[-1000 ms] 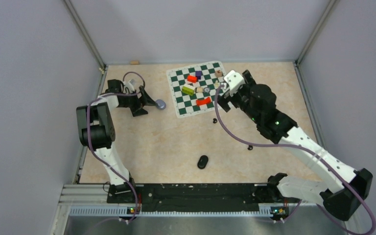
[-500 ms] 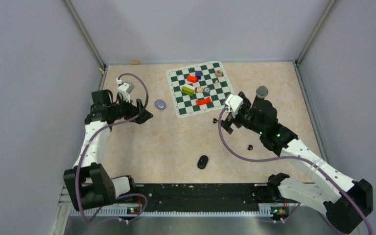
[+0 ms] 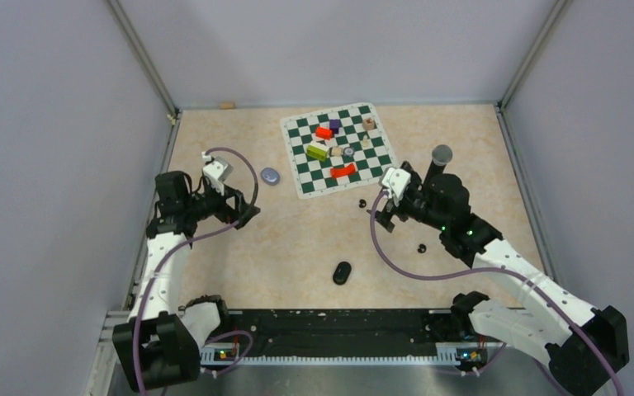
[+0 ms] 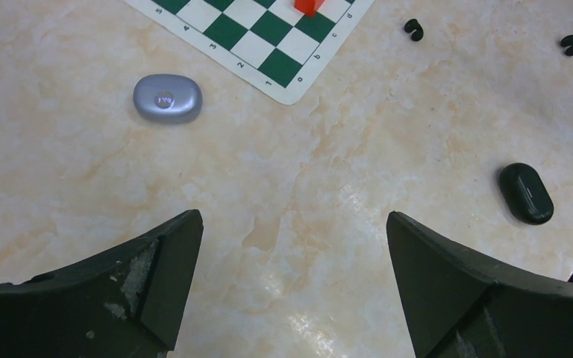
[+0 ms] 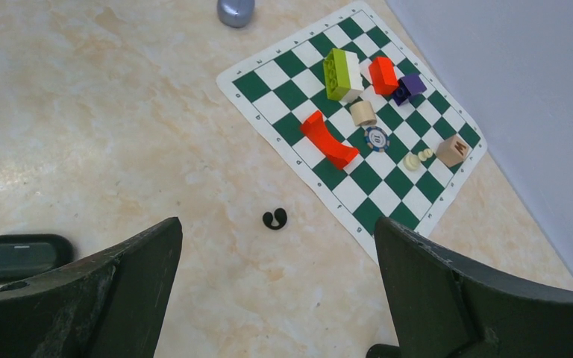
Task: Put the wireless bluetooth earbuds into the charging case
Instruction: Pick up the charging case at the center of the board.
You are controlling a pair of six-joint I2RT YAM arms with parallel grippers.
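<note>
Two black earbuds (image 3: 361,202) (image 3: 421,247) lie on the bare table. One earbud (image 5: 274,218) shows just ahead of my open right gripper (image 5: 277,227) (image 3: 380,210). One small pale chess pawn rests on the chessboard (image 3: 373,167). A black charging case (image 3: 343,272) (image 4: 526,193) lies lid down near the front middle. A grey-purple case (image 3: 271,175) (image 4: 167,98) sits left of the board. My left gripper (image 3: 243,210) (image 4: 292,220) hangs open over bare table, nothing between its fingers.
Coloured blocks stand on the chessboard: a green brick (image 5: 341,73), a red arch (image 5: 328,139), a red block (image 5: 382,74), a purple one (image 5: 408,87) and a tan cube (image 5: 452,150). A microphone with a grey round head (image 3: 442,153) shows behind the right arm. Walls enclose the table.
My left arm has swung back toward the near left, away from the grey-purple case. My right arm has pulled back off the chessboard to the bare table. Both grippers stayed open.
</note>
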